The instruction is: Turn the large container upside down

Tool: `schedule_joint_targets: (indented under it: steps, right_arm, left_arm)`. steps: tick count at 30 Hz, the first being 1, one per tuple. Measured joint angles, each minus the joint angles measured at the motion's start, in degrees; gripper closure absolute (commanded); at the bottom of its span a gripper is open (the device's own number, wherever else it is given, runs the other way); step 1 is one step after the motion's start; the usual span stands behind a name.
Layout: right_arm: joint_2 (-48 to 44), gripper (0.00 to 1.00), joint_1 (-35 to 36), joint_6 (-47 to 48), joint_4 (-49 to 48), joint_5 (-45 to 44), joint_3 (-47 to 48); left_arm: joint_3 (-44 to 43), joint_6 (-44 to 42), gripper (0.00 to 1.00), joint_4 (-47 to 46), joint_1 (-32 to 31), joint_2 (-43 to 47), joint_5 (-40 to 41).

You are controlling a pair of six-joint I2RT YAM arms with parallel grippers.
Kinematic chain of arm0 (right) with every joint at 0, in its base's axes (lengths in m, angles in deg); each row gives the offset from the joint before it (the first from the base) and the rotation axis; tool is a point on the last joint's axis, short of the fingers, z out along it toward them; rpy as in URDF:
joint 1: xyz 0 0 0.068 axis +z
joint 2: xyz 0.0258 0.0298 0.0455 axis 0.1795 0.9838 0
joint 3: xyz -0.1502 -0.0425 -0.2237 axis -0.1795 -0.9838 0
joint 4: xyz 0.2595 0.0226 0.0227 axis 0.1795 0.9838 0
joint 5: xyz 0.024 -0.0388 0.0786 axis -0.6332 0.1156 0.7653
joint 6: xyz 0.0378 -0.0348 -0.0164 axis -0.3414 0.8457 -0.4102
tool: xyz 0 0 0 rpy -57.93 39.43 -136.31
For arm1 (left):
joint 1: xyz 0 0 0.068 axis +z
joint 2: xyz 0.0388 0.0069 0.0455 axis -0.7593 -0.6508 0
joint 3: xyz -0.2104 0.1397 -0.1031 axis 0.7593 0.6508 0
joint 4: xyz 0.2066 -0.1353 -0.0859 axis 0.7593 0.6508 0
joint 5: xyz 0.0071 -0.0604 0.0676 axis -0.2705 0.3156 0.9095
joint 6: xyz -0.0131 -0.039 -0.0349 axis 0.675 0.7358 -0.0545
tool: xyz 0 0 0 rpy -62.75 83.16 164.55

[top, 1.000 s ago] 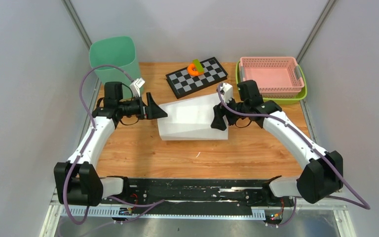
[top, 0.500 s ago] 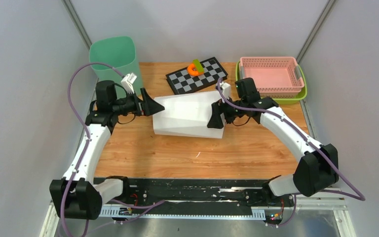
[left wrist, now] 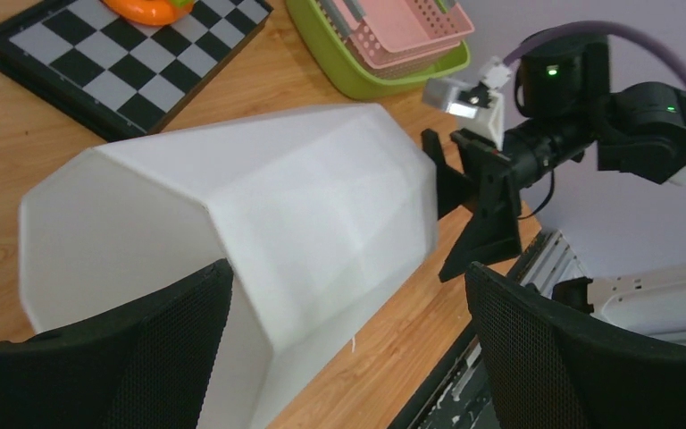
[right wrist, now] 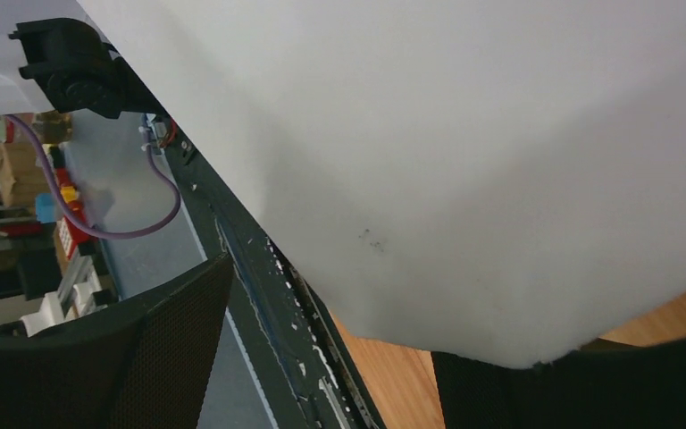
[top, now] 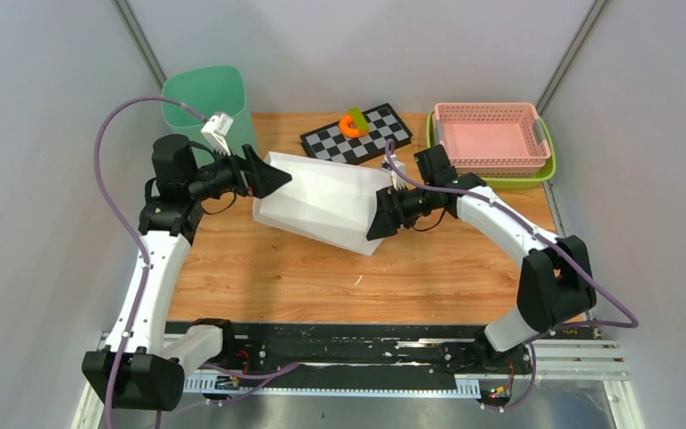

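The large container (top: 317,201) is a white faceted tub lying on its side across the middle of the table, its left end raised. My left gripper (top: 277,177) stands open at that left end, its fingertips against the tub. In the left wrist view the container (left wrist: 259,206) fills the space ahead of the left gripper (left wrist: 348,277), close to the left finger (left wrist: 98,357). My right gripper (top: 380,223) is open at the right end. In the right wrist view the container (right wrist: 455,134) rests its edge on one finger (right wrist: 589,384) of the right gripper (right wrist: 330,313); the other stands apart.
A green bin (top: 205,103) stands at the back left, just behind the left arm. A checkerboard (top: 371,141) with an orange toy (top: 351,125) lies behind the container. A pink basket (top: 491,134) sits in a lime tray (top: 545,174) at the back right.
Both grippers have moved slightly left with the container between them. The container's left end has risen and it now lies slanted. The left arm has reached higher.
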Motion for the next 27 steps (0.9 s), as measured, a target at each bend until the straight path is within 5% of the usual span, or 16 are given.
schedule_joint_targets:
  steps: [27]
  right_arm:
    - [7.37, 0.20, 5.07, -4.24, -5.84, 6.97, -0.55]
  left_arm:
    - [-6.49, 2.29, 0.00, -1.62, -0.50, 1.46, -2.71]
